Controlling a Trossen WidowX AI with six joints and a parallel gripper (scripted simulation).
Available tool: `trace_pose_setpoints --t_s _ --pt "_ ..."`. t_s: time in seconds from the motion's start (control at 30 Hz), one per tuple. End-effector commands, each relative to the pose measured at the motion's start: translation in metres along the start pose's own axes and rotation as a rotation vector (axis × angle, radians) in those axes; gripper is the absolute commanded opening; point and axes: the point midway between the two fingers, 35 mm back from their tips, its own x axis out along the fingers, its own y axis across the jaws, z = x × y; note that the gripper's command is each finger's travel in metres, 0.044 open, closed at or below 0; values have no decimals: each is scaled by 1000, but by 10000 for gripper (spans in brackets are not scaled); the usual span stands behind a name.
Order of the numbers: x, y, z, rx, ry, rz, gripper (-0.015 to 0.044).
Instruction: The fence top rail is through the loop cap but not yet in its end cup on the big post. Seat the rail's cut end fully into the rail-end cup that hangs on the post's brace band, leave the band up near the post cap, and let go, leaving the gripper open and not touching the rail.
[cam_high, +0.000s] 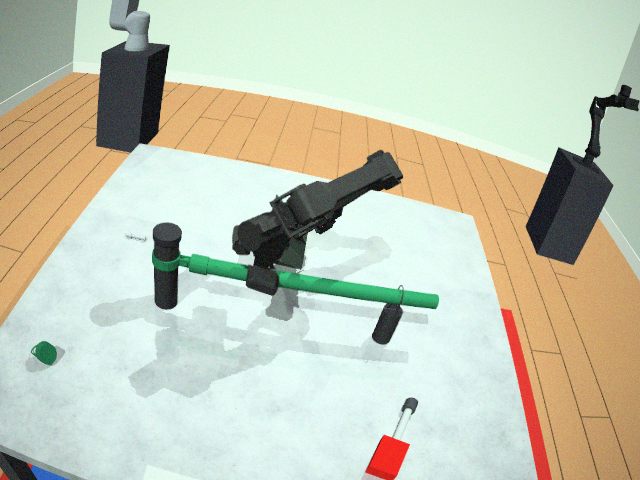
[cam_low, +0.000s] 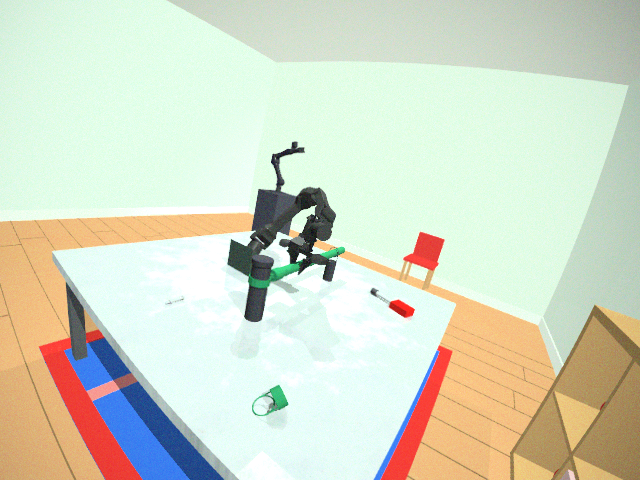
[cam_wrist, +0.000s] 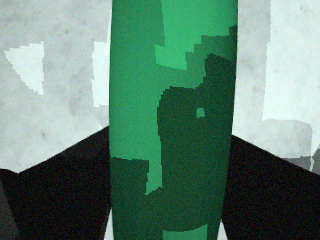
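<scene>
The green rail runs in line with the green rail-end cup. Its cut end meets the cup's mouth; how deep it sits inside is hidden. The cup hangs on the green brace band, around the big black post a little below the post cap. The rail's other end passes through the thin loop cap on the short post. My gripper is shut on the rail, between cup and loop, nearer the cup.
A loose green cap with a ring lies on the table in front of the big post. A red-handled tool lies near the short post's side. A small thin wire piece lies behind the big post.
</scene>
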Motion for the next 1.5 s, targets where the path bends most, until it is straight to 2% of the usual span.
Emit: trace_pose_setpoints --t_s 0.0,0.5,0.83,1.07,1.33,1.47 --pt "-5 2 9 5 -19 17 0" --pt "1 0 4 0 -1 2 0" --pt "0 0 4 0 -1 2 263" --pt "-32 -2 -17 0 -1 0 440" --pt "-46 -4 -23 -2 1 -4 440" --pt "-74 -6 -24 -2 1 -5 440"
